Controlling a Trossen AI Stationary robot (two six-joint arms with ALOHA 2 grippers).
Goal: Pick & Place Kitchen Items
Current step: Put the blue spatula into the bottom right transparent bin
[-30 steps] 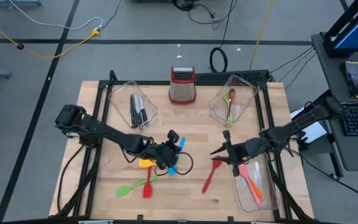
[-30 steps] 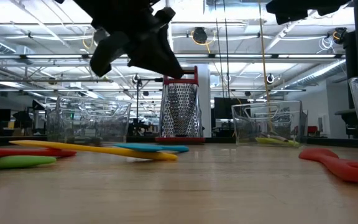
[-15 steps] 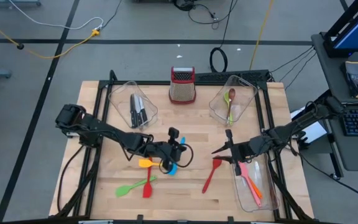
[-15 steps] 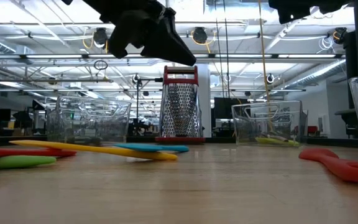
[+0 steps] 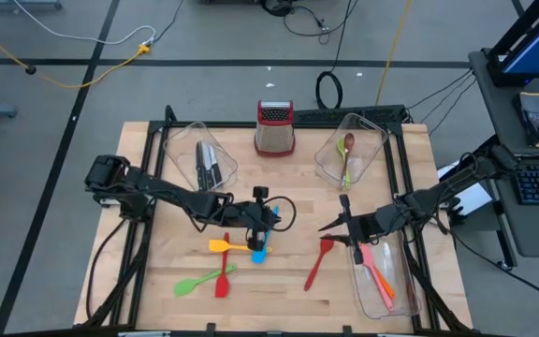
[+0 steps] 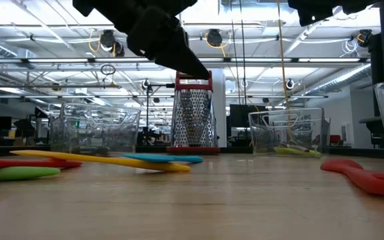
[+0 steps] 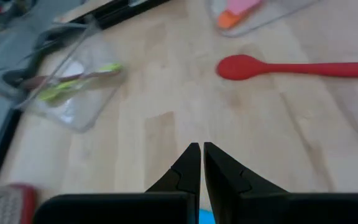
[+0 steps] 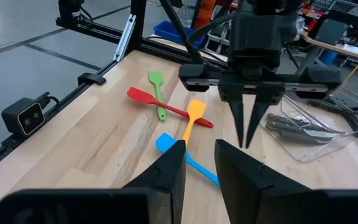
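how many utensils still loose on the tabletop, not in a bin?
5. Yellow spatula, blue spatula, green spatula and red spatula cluster left of centre; red spoon lies beside the right bin. None looks hidden.

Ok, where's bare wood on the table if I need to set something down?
Free: the front strip below the green spatula and red spoon, and the middle patch between the grater and that spoon. Crowded: the centre-left pile where the yellow spatula and blue spatula lie under the left end effector, plus the bins along the back and right.
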